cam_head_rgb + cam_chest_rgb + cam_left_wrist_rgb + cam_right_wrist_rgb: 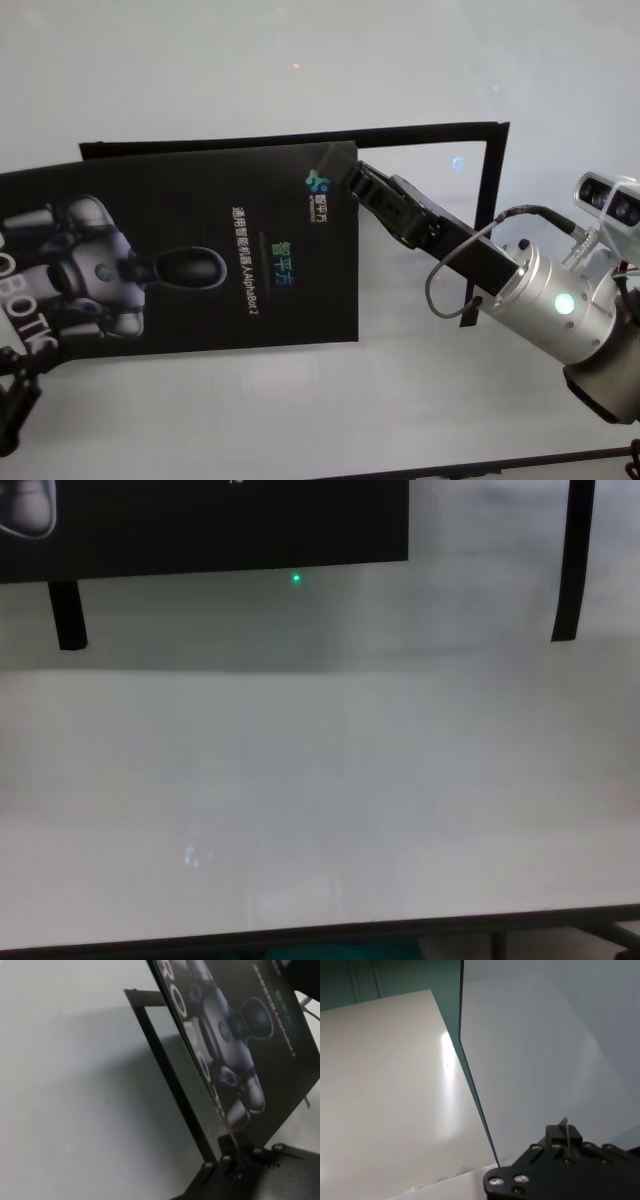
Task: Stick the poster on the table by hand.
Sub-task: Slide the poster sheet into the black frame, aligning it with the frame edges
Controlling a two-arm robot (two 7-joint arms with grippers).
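Though my left gripper point(225, 1162) is mostly cut off, it pinches the poster's point(180, 255) left edge; my right gripper point(355, 180) clamps the right edge, holding the sheet above the table point(300, 400), its left end past the black tape frame point(490, 200).

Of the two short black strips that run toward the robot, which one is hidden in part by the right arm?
The strip on the robot's right: the right pincer and its arm cross it on the way to the poster. The left strip lies beneath the poster.

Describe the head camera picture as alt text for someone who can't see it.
A black poster is held over a white table, the right gripper shut on its right edge. Black tape strips frame the spot beneath it.
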